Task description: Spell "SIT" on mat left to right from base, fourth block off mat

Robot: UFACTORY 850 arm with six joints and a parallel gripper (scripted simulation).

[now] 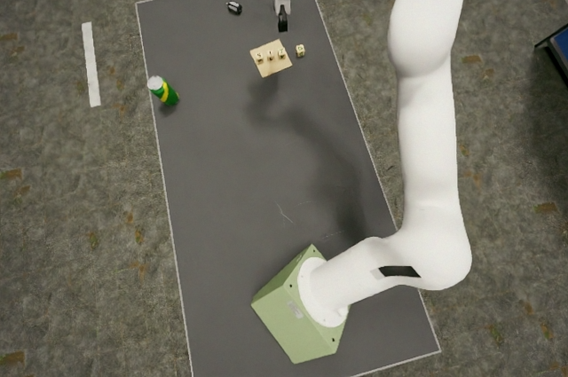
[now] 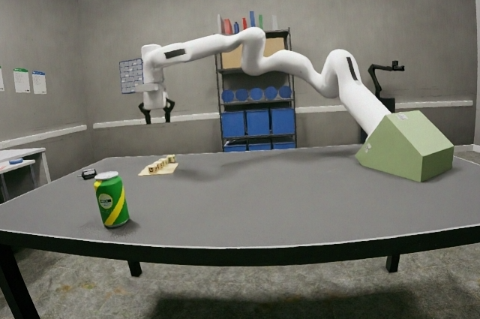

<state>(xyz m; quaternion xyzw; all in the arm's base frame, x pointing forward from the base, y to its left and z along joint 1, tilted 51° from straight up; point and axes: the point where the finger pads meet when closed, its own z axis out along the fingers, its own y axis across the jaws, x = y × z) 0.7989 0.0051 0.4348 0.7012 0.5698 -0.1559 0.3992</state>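
Observation:
A tan mat [image 1: 273,69] [image 2: 166,170] lies at the far end of the table. Three small wooden blocks stand on it in a close row, reading S [image 1: 259,57] [image 2: 152,168], I [image 1: 271,54] [image 2: 158,164], T [image 1: 281,52] [image 2: 165,161] from left to right. A fourth block [image 1: 300,50] [image 2: 172,158] sits on the bare table just right of the mat; its letter is too small to read. My gripper [image 1: 281,20] [image 2: 157,118] is open and empty. It hangs high above the table, just beyond the far edge of the mat.
A green and yellow can [image 1: 163,90] [image 2: 111,200] stands near the table's left edge. A small black object [image 1: 233,7] [image 2: 88,173] lies near the middle of the far edge. The green robot base [image 1: 293,313] [image 2: 406,146] sits at the near end.

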